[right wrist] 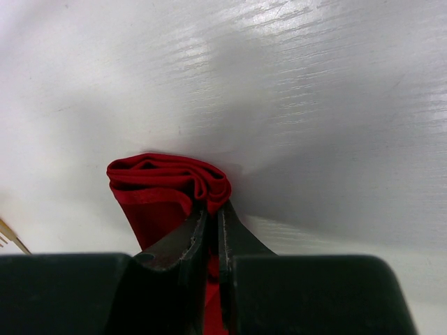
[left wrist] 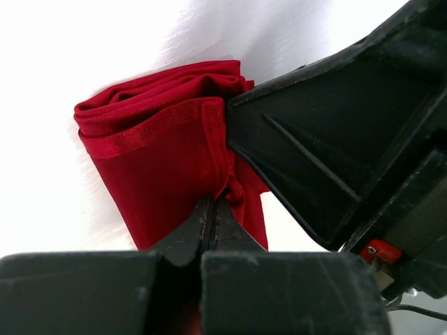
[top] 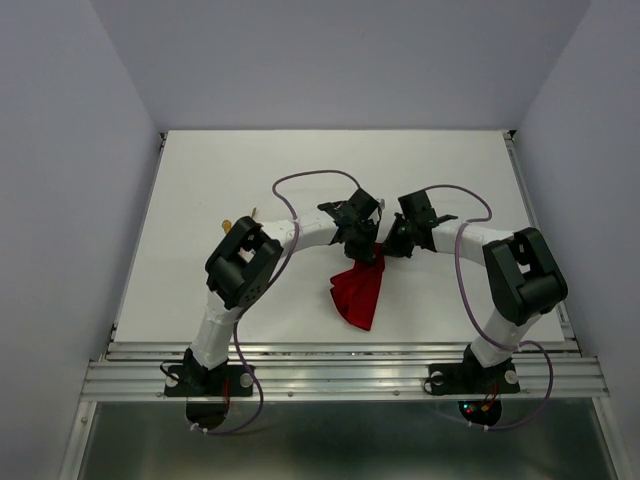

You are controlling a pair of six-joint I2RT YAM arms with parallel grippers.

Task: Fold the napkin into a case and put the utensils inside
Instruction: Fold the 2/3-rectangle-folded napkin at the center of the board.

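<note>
Top external view: the bunched napkin [top: 360, 292] was pinched over the counter [top: 200, 180] by the left claw [top: 364, 244] and the right claw [top: 391, 244]; the case was not yet formed and the utensils [top: 229, 224] not yet inserted.

bright even overhead light, soft shadows on the white table [top: 200, 200], left wrist view overexposed to white around the napkin [left wrist: 160, 167], streaky glare in right wrist view, near foreground blurred
</note>
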